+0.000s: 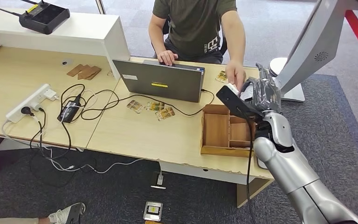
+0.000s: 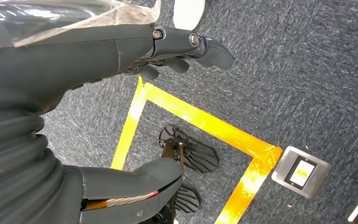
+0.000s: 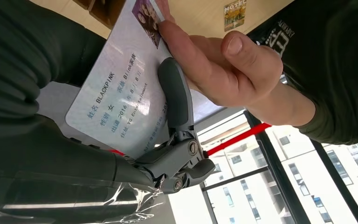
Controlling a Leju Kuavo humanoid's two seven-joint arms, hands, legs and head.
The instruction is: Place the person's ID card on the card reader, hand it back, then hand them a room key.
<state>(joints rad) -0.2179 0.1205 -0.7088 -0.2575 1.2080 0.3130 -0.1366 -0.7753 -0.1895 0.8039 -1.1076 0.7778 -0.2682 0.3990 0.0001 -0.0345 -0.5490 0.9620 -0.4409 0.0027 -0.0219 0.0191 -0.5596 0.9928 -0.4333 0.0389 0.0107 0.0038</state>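
The head view looks forward and down from high up over the pale wooden desk (image 1: 135, 130). The right wrist view sits close behind the right hand (image 3: 177, 121), facing the white printed ID card (image 3: 116, 98), shared with the head view. The left wrist view faces down, near the grey carpet floor (image 2: 307, 70).

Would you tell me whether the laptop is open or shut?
Open: the laptop lid stands upright on the desk, its back facing the head camera.
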